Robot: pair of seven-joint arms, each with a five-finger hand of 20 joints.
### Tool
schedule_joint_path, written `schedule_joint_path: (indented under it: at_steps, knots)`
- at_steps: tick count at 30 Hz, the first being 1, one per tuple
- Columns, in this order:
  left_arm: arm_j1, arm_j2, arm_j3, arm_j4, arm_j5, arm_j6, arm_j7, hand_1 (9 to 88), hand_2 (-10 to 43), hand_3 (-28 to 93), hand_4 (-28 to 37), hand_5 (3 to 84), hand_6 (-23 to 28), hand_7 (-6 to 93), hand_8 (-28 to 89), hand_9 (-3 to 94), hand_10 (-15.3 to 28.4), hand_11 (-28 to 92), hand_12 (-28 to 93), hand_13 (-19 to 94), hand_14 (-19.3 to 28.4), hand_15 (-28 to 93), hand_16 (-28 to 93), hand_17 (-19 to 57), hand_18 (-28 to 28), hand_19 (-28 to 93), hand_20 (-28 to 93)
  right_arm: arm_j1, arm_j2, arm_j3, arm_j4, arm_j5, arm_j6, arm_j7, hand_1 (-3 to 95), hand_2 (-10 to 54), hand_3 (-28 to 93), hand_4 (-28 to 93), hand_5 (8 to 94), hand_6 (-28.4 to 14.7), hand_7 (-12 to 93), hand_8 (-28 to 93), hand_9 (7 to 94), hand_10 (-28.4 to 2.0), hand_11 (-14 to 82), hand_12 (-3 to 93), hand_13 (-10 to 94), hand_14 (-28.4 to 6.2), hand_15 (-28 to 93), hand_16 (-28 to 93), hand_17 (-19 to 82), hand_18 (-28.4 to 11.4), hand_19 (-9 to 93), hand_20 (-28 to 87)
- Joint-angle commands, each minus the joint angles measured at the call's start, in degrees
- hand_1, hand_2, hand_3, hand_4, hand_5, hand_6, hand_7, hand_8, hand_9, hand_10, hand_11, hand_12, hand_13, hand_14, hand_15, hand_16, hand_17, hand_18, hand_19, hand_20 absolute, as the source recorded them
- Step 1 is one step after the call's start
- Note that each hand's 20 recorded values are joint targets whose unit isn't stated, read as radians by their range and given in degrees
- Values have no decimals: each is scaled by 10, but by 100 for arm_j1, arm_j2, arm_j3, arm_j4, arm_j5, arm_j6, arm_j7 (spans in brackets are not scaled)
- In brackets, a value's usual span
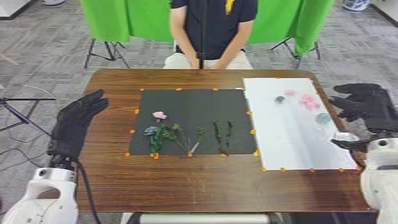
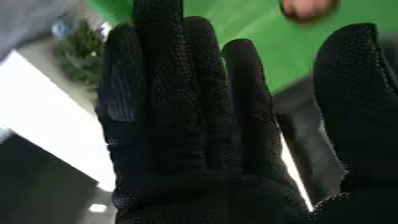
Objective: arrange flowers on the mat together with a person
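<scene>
Here, left hand (image 1: 75,122) open near dark mat (image 1: 191,106); right hand (image 1: 371,107) open, beside white mat (image 1: 289,137).

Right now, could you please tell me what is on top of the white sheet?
On the white sheet lie pink flowers, a small dark green piece and a pale green piece. The sheet covers the table there, so whatever is underneath cannot be seen.

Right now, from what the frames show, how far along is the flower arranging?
Partly done, it seems: a pink flower, a bluish flower and green stems lie on the dark mat. Nothing is in the left hand or right hand. Pink blooms and a pale green piece lie on the white sheet, probably left to place.
</scene>
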Motion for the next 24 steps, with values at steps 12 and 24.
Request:
schedule_joint_path:
  at_steps: [12,24]
  knots:
    - [133,-82,-14,-91,29,163,-113,238,24,632,-230,440,43,117,-49,431,135,164,147,318,162,83,52,21,99,23,132,1433,685,-772,1395,-1814,-1935,741,345,-95,640,-237,583,16,133,-105,798,-127,122,137,935,-57,291,241,661,-92,807,201]
    - [88,-92,-14,-83,16,158,-126,246,22,624,-224,442,45,117,-49,431,135,164,147,318,162,83,52,21,99,24,132,1644,691,-1142,1850,-2432,-2033,783,354,-95,643,-241,596,21,142,-111,828,-121,133,138,937,-47,349,224,671,-85,852,176]
